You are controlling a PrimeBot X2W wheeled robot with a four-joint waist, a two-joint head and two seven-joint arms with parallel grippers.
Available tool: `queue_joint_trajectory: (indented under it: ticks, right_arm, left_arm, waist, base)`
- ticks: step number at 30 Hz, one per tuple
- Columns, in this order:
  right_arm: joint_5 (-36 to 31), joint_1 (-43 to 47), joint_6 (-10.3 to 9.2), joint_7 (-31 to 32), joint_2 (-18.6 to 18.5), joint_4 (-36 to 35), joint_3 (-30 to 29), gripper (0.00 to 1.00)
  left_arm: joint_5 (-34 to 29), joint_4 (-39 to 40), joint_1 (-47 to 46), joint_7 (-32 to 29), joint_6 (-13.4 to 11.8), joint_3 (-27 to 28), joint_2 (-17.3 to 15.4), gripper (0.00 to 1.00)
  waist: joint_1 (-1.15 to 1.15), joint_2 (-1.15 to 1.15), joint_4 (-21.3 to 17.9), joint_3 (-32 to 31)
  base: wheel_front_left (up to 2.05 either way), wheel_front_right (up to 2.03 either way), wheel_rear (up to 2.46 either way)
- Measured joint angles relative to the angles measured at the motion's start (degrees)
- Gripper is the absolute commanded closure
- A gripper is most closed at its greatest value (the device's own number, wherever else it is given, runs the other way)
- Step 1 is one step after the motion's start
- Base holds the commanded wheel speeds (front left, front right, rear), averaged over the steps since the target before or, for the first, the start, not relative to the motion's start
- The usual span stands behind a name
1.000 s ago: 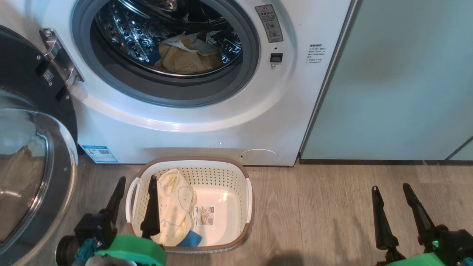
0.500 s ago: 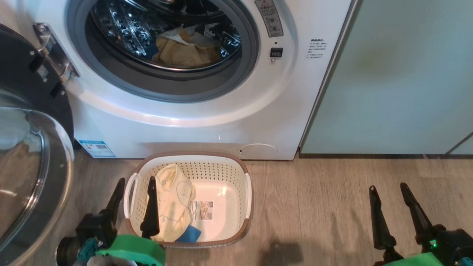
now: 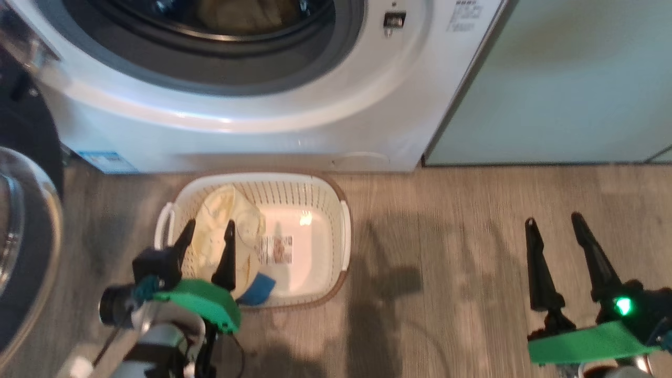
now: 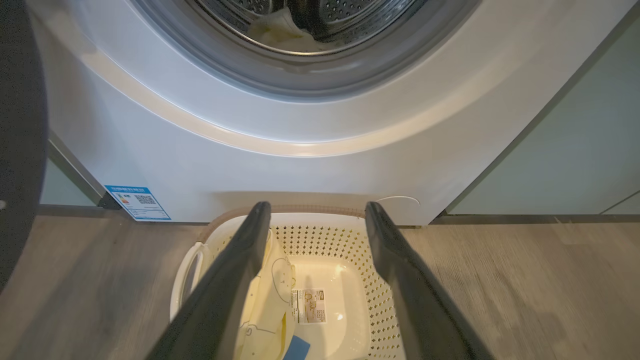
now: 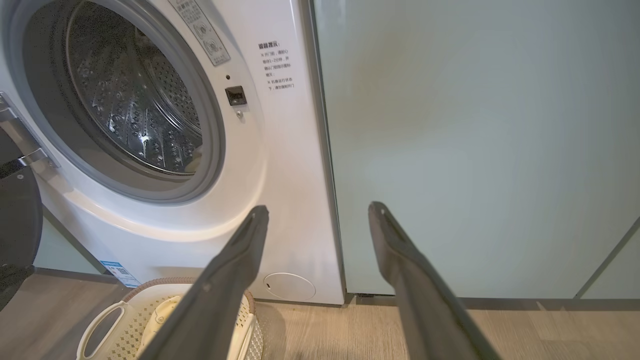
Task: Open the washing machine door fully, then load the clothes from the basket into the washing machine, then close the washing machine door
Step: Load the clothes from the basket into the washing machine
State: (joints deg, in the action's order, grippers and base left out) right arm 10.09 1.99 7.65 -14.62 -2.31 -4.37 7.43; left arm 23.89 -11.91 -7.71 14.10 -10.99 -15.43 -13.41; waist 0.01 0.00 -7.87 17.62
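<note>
Nearest, at lower left, a released left hand (image 3: 210, 224), fingers spread over the clothes (image 3: 220, 207) in the basket (image 3: 344, 231). At lower right, a released right hand (image 3: 553, 219), holding nothing, over the floor (image 3: 446, 236), well apart from the basket. In the basket's left half, pale-yellow clothes, a blue piece (image 3: 257, 289) at the near end, a label (image 3: 275, 249) beside. Just beyond, the washer (image 3: 262, 131), more clothes in its drum (image 5: 135, 100). At far left, the door (image 3: 26, 236), swung open. Right of the washer, a cabinet (image 3: 551, 79).

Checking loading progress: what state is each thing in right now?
washing machine door, open, swung left.
washing machine, partly loaded.
basket, on floor, not yet emptied.
clothes, some in basket, some inside washing machine.
left gripper, open, empty, over basket.
right gripper, open, empty, over floor.
</note>
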Motion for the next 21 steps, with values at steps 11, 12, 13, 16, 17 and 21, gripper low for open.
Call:
queue_joint_trajectory:
  ticks: [11,12,13,16,17,21]
  right_arm:
    - [3.2,-6.6,0.00,0.0,0.0,-1.0,0.9,0.00]
    - [3.5,-7.3,0.00,0.0,0.0,-1.1,1.1,0.00]
    - [3.8,-7.9,0.00,0.0,0.0,-1.0,1.3,0.00]
    - [4.6,-9.5,0.00,0.0,0.0,-1.1,1.9,0.00]
    - [5.0,-10.0,0.00,0.0,0.0,-1.2,2.1,0.00]
    - [6.2,-11.5,0.00,0.0,0.0,-1.5,2.7,0.00]
  left_arm:
    - [0.9,-21.4,-16.1,-0.5,5.4,-1.5,0.3,0.00]
    - [0.8,-23.5,-17.6,-0.7,5.9,-1.7,0.3,0.00]
    - [0.8,-25.4,-18.9,-0.9,6.4,-1.8,0.3,0.00]
    - [0.8,-30.5,-22.3,-1.0,7.7,-2.0,0.3,0.00]
    - [0.8,-32.1,-23.3,-1.0,8.0,-2.1,0.3,0.00]
    - [0.2,-38.2,-27.2,-1.1,8.8,-3.0,-0.1,0.00]
  waist:
    - [0.01,0.00,-2.3,12.5]
    - [0.01,0.00,-2.6,13.6]
    - [0.01,0.00,-2.9,14.7]
    - [0.00,0.00,-3.9,17.5]
    - [0.00,0.00,-4.3,18.4]
    - [0.00,0.00,-5.9,21.5]
  base:
    - [0.00,0.00,0.00]
    - [0.00,0.00,0.00]
    - [0.00,0.00,0.00]
    - [0.00,0.00,0.00]
    - [0.00,0.00,0.00]
    - [0.00,0.00,0.00]
